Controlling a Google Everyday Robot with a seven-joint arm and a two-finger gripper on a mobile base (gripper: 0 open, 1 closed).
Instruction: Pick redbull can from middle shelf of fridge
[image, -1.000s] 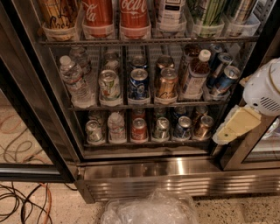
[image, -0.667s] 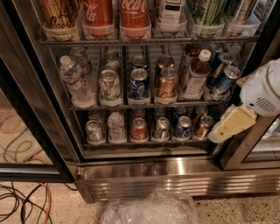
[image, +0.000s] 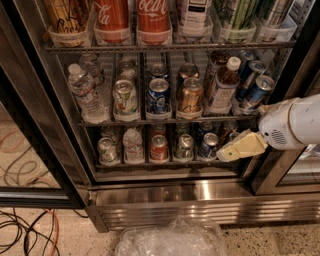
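The redbull can (image: 255, 92) is slim, blue and silver, and leans at the right end of the middle shelf (image: 150, 120), with another slim blue can (image: 246, 70) behind it. The fridge (image: 175, 194) stands open in front of me, with its steel base below. My gripper (image: 226, 152), cream-coloured on a white arm (image: 292, 124), hangs at the right. It is in front of the lower rack's right end, below and a little left of the redbull can, and not touching it.
On the middle shelf, from the left, stand a water bottle (image: 84, 91), a green-white can (image: 125, 98), a wider blue can (image: 159, 95), a copper can (image: 191, 95) and a white-capped bottle (image: 223, 85). Coca-Cola cans (image: 152, 15) are above, short cans (image: 159, 148) below. A plastic bag (image: 172, 237) and cables (image: 25, 230) lie on the floor.
My gripper and arm have moved left and slightly down, from beside the right door frame to in front of the lower rack's right end. The cans have not moved.
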